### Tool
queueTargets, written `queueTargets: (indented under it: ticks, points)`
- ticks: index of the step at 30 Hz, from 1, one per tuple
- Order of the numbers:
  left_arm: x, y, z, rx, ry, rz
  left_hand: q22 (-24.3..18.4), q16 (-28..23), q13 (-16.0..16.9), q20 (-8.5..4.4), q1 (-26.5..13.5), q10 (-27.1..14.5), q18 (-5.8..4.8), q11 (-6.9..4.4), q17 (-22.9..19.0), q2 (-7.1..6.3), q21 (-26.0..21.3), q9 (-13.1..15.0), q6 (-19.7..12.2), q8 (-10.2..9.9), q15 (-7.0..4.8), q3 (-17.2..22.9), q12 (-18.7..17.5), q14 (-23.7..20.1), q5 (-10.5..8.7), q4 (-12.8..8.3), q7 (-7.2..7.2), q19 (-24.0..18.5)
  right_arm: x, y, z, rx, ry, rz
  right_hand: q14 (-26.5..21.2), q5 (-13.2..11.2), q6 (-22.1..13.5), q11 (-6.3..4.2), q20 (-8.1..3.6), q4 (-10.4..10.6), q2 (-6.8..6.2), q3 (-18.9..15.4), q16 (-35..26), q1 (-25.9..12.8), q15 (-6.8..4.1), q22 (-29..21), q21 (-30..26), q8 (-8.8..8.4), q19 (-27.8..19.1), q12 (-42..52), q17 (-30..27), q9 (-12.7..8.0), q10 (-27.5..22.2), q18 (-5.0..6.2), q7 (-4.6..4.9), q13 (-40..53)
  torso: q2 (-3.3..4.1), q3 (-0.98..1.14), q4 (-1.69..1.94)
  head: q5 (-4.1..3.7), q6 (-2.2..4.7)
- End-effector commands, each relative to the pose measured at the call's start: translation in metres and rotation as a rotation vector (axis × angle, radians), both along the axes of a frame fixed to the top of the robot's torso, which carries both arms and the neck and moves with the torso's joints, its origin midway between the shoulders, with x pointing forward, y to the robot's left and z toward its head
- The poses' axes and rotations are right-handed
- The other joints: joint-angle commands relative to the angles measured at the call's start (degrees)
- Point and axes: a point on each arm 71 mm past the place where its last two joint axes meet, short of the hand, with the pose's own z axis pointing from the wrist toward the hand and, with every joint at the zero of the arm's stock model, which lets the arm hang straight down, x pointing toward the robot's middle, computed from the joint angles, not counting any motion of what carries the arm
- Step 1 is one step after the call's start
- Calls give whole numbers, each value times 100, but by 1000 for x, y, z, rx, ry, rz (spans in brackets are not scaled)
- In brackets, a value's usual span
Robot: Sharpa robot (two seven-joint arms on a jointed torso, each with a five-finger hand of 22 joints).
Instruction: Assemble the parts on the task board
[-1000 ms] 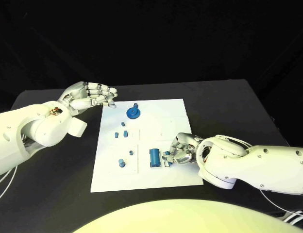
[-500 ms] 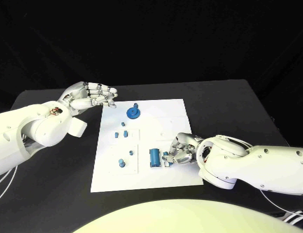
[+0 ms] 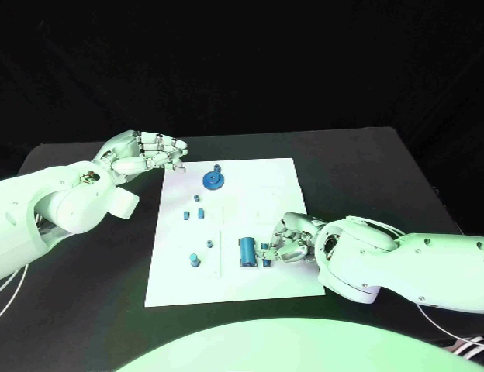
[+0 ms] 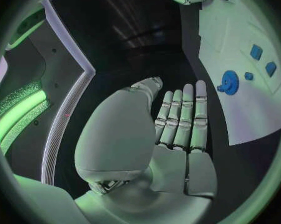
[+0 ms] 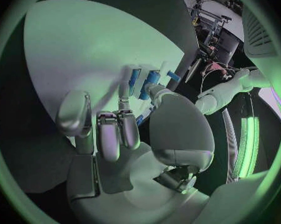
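Observation:
The white task board (image 3: 264,194) lies in the middle of the black table. On it I see a blue gear (image 3: 213,180) near the far edge, several small blue parts (image 3: 194,213) down its left side, and a blue cylinder (image 3: 247,250) on its side nearer me. My right hand (image 3: 292,239) hovers over the board just right of the cylinder and pinches a small blue part (image 3: 267,255) at its fingertips; the same part (image 5: 140,118) peeks out between thumb and fingers in the right wrist view. Off the board's far left corner hovers my left hand (image 3: 143,153), fingers curled together, holding nothing.
The board (image 4: 239,35) and gear (image 4: 230,81) lie beside my left hand (image 4: 177,124) in the left wrist view. Bare black tabletop (image 3: 365,170) surrounds the board on all sides. My right forearm (image 3: 421,267) reaches over the table's near right part.
My right hand has barely moved, and the small blue part is no closer to the cylinder. The left hand has not moved.

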Motion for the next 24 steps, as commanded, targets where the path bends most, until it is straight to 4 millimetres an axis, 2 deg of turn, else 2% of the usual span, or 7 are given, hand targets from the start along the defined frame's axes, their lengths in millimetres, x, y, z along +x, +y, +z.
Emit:
queueTargets:
  ticks: [1,8,15,20,23,24]
  points:
    - [0,-2,1,-6,-2,-16,8,37,1,5,-55,-55,39,-1,-7,-7,-17,-7,-19,14,-1,34,30,-46,-8,7,108,-37,-2,2,1,10,-7,27,546,-20,30,-50,-12,-2,9,-29,29,-59,-48,672,-13,31,28,11,1204,6,324,-27,-21,1055,0,-1,-4,-3,0]
    - [0,-2,1,-6,-2,-16,8,37,1,5,-55,-55,39,-1,-7,-7,-17,-7,-19,14,-1,34,30,-46,-8,7,108,-37,-5,-2,2,8,2,30,547,-13,23,-56,-15,-33,24,-56,31,-23,-51,674,-20,38,28,8,1209,12,323,-25,-27,1054,-1,0,-2,-8,0]
    - [0,-2,1,-6,-3,-14,8,37,1,5,-55,-55,39,-1,-7,-7,-17,-7,-19,14,-1,34,30,-46,-8,7,108,-37,-3,-11,1,-4,12,36,535,26,-49,-76,-27,-363,1,93,9,869,-68,672,-109,27,12,-26,1159,16,308,-15,-47,1041,1,0,-1,0,0]
    - [0,-1,1,-8,-8,-11,9,40,0,7,-60,-58,40,-1,-7,-10,-20,-8,-23,18,-1,40,33,-50,-8,6,107,-37,1,-21,3,29,-33,7,528,24,-62,-73,-26,-395,-20,138,-5,980,-67,661,-170,12,0,-90,1123,6,281,-7,-40,1001,-3,1,-2,5,0]
    - [0,-1,1,-11,-11,-6,9,41,0,7,-59,-58,40,-1,-7,-12,-20,-8,-24,19,-1,40,33,-50,-8,5,107,-37,7,-26,8,85,-78,-14,510,17,-134,-42,-16,-365,-56,135,-39,988,-46,627,-322,-40,-32,-158,1041,-19,248,11,1,958,-10,0,-4,0,0]
    - [0,-1,2,-14,-13,-3,9,41,0,7,-59,-58,40,-1,-7,-12,-20,-8,-24,19,-1,40,33,-50,-8,5,107,-37,11,-29,11,117,-97,-23,500,16,-203,-10,-1,-327,-84,112,-60,975,-22,603,-427,-91,-58,-197,993,-41,227,23,40,934,-14,-2,-7,1,2]
